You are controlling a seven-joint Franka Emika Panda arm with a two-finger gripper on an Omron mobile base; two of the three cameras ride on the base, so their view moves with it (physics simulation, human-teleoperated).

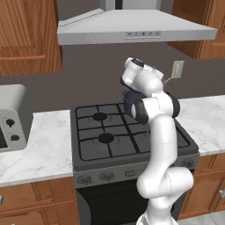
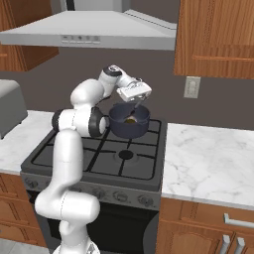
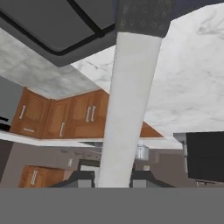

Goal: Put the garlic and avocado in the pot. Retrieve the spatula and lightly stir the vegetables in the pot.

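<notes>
Claw (image 2: pixel 138 101) sits above the pot (image 2: pixel 129 121), tilted down toward its mouth, closed on the spatula (image 3: pixel 127 109). In the hand view the grey shaft runs up from between the fingertips (image 3: pixel 139 178) to a dark perforated end cut off by the top edge. In the right base view the spatula is only a thin dark line dropping from the claw into the pot; where it ends inside I cannot tell.

Pot is on the rear right burner of the stove (image 2: pixel 74 149). A small olive-yellow piece, the avocado (image 2: pixel 131 120), shows at the bottom. Garlic is not made out; the near wall hides most of the pot floor.

In the left base view the arm's elbow covers nearly all of the pot (image 1: pixel 128 97), only a dark sliver shows, and the claw is behind the wrist. Marble worktop (image 2: pixel 208 158) flanks the stove.
</notes>
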